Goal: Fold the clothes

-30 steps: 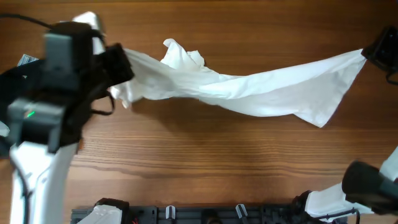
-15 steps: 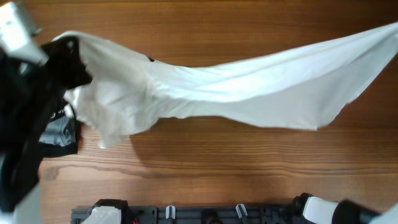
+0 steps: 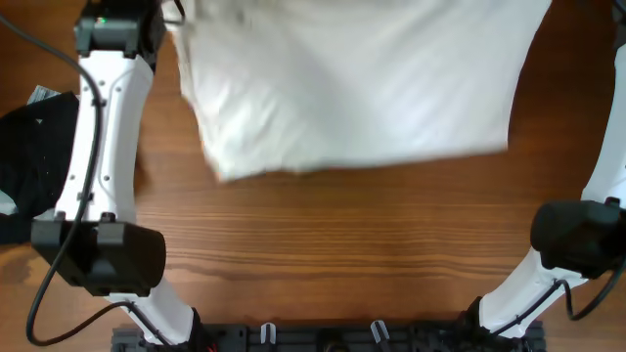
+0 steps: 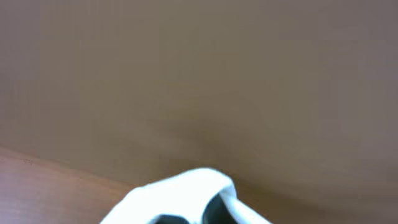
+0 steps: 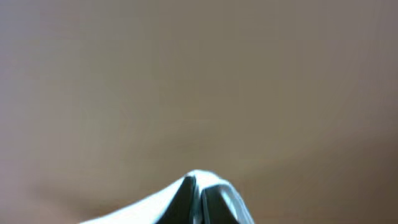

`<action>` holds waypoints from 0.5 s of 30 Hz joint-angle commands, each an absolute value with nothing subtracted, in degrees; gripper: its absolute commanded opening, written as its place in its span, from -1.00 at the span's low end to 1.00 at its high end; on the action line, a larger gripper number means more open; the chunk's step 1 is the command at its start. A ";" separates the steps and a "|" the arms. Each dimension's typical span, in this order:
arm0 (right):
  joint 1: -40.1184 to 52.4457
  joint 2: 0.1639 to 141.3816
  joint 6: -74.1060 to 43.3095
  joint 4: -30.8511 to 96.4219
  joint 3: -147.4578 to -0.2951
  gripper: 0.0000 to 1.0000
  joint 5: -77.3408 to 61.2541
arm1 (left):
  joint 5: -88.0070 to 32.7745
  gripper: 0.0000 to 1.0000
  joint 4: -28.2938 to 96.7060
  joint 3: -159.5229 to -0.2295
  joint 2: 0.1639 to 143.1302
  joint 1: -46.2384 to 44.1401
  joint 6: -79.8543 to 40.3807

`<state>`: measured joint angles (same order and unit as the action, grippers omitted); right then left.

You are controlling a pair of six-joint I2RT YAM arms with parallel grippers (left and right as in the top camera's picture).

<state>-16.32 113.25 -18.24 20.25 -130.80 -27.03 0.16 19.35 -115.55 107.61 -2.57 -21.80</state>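
The white T-shirt (image 3: pixel 352 88) hangs spread wide across the far half of the overhead view, and its lower edge trails to the wood table (image 3: pixel 333 244). No lettering shows. Both arms reach to the far edge, and the gripper tips are out of the overhead view. In the left wrist view my left gripper (image 4: pixel 196 214) is shut on white T-shirt fabric (image 4: pixel 174 196) that wraps over its fingers. In the right wrist view my right gripper (image 5: pixel 198 199) is shut on a thin edge of the T-shirt (image 5: pixel 140 210).
A black garment (image 3: pixel 24 147) lies at the table's left edge, beside the left arm (image 3: pixel 98 147). The right arm (image 3: pixel 606 166) runs along the right edge. A black rail (image 3: pixel 323 337) with the arm bases lines the near edge.
Both arms have swung toward the far side and lifted. The T-shirt has gone from a stretched, twisted band to a broad sheet hanging open.
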 commanded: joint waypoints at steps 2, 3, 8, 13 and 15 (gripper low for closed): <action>-19.81 104.68 -25.02 13.85 -132.14 -0.92 -19.25 | 0.38 -0.92 14.87 -135.26 104.68 0.23 -22.92; -20.51 104.05 -23.97 15.05 -132.14 -0.92 -19.27 | -1.13 -0.92 16.84 -138.30 104.68 0.45 -22.92; -19.81 106.50 -9.78 41.10 -131.81 -0.91 -18.81 | -8.71 -0.92 53.87 -140.75 106.21 -0.40 -22.70; -16.64 115.02 0.34 66.00 -131.61 -0.91 -18.61 | -8.82 -0.92 78.94 -135.06 115.98 -2.76 -21.65; -15.59 119.37 1.45 75.99 -131.61 -0.91 -15.18 | -9.21 -0.92 84.86 -130.80 120.29 -4.47 -20.60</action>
